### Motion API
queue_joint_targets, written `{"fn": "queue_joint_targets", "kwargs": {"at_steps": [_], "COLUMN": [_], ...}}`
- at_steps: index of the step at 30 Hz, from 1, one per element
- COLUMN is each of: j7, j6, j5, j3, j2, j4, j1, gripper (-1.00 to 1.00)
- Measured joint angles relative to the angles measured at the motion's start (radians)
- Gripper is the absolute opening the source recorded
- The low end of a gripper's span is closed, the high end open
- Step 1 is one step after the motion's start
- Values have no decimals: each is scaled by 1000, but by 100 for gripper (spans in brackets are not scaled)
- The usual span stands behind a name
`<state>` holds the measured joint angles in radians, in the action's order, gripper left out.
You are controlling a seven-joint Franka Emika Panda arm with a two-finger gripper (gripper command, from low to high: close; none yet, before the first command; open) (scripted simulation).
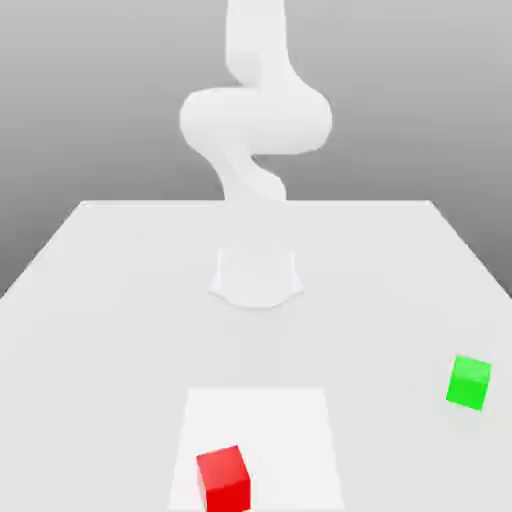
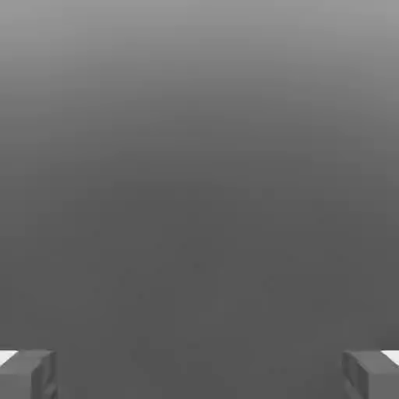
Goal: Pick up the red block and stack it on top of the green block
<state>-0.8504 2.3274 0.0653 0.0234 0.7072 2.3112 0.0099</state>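
Note:
The red block (image 1: 223, 478) is a small cube near the front edge of the white table, slightly toward the exterior view's left. The green block (image 1: 468, 381) is a cube of the same size, standing apart on the exterior view's right and a little farther back. In the hand view my gripper (image 2: 199, 376) is open. Its grey fingertips (image 2: 28, 374) stand far apart with nothing between them, and plain grey lies beyond. The white arm (image 1: 255, 115) rises at the back of the table, well away from both blocks.
The arm's base (image 1: 256, 276) sits on the table (image 1: 110, 300) at mid-depth. A paler square patch (image 1: 270, 420) lies at the front around the red block. The table's edges run off toward the back on both sides.

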Motion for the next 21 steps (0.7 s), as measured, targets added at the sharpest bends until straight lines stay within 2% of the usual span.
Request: {"fn": "queue_joint_targets", "kwargs": {"at_steps": [6, 11, 16, 21], "j7": [-138, -280, -463, -698], "j6": [62, 114, 177, 251], "j5": [141, 214, 227, 168], "j3": [26, 19, 11, 20], "j2": [-231, -417, -595, -758], "j4": [26, 47, 72, 101], "j1": [10, 5, 0, 4], "gripper": [0, 0, 0, 0]}}
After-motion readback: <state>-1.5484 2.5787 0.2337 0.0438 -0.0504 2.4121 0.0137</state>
